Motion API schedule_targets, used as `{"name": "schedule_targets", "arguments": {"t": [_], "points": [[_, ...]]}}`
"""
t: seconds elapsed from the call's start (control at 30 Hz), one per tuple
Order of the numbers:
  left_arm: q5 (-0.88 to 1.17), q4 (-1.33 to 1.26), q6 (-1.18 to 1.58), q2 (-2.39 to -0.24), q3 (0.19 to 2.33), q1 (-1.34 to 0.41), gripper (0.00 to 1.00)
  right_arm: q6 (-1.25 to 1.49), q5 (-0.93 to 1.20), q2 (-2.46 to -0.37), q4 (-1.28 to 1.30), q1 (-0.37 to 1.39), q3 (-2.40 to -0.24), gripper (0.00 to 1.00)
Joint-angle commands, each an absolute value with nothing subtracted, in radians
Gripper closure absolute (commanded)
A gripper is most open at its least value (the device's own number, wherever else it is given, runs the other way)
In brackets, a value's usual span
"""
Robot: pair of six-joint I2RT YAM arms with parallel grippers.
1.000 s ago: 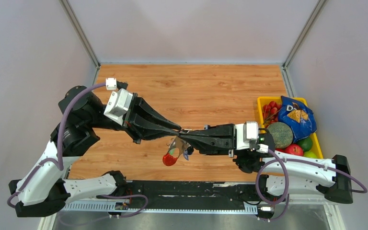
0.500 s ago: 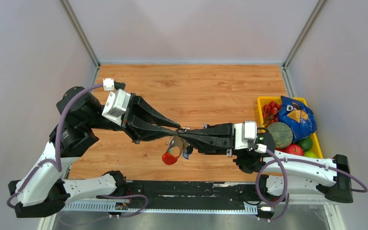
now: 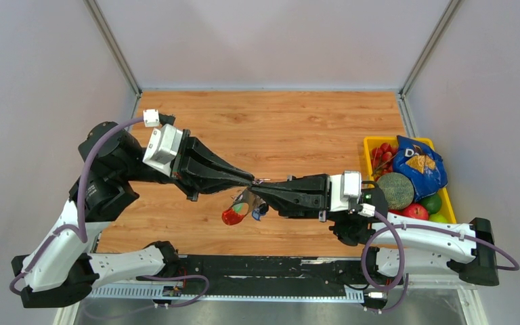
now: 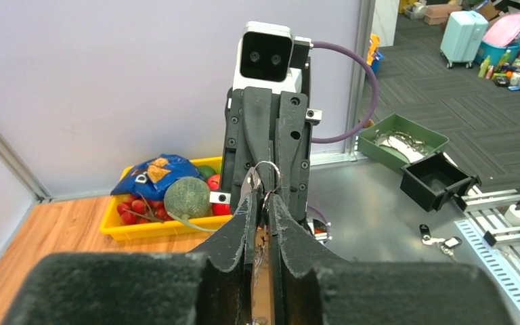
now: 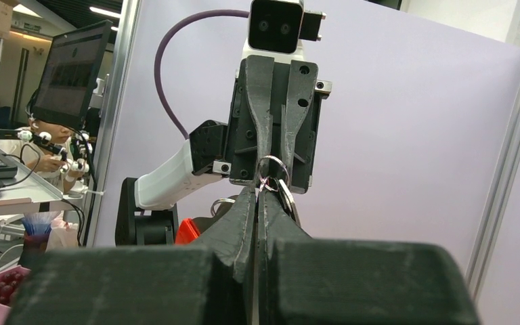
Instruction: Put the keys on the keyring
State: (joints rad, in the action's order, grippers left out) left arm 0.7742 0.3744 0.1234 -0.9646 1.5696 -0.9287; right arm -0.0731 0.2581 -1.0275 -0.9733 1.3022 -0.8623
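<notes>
My left gripper (image 3: pixel 250 182) and right gripper (image 3: pixel 261 187) meet tip to tip above the wooden table. The thin metal keyring (image 4: pixel 266 175) sits right at the two tips; it also shows in the right wrist view (image 5: pixel 271 170). The left gripper (image 4: pixel 261 196) is shut on a thin silver metal piece, apparently the key's blade. The key's black head is hidden. The right gripper (image 5: pixel 257 193) is shut on the keyring. The bunch hangs below the tips, with the red oval tag (image 3: pixel 231 217) and a blue piece (image 3: pixel 259 211).
A yellow bin (image 3: pixel 367 145) stands at the table's right edge. It holds a blue chips bag (image 3: pixel 418 164), a melon (image 3: pixel 395 189) and small fruit. Grey walls close in the left, right and far sides of the wooden table (image 3: pixel 277 128).
The hanging bunch has swung left and slightly up, the red tag with it. The left wrist has shifted a little left. The left gripper has closed from slightly open and the right stays shut, tip to tip.
</notes>
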Motion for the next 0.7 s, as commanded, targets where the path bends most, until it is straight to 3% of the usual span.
{"name": "schedule_targets", "arguments": {"t": [0.0, 0.13, 0.17, 0.23, 0.67], "points": [[0.794, 0.378, 0.117, -0.961, 1.571, -0.931, 0.87, -0.09, 0.205, -1.025, -1.002, 1.309, -0.906, 1.0], [0.8, 0.384, 0.118, -0.962, 1.569, -0.933, 0.89, -0.092, 0.194, -1.029, -1.007, 1.311, -0.91, 1.0], [0.8, 0.386, 0.117, -0.964, 1.569, -0.932, 0.95, -0.093, 0.191, -1.03, -1.006, 1.312, -0.913, 1.0], [0.801, 0.392, 0.11, -0.965, 1.567, -0.932, 0.99, -0.094, 0.189, -1.032, -1.006, 1.313, -0.919, 1.0], [0.755, 0.372, 0.11, -0.948, 1.532, -0.931, 1.0, -0.091, 0.154, -1.037, -1.002, 1.318, -0.933, 1.0]]}}
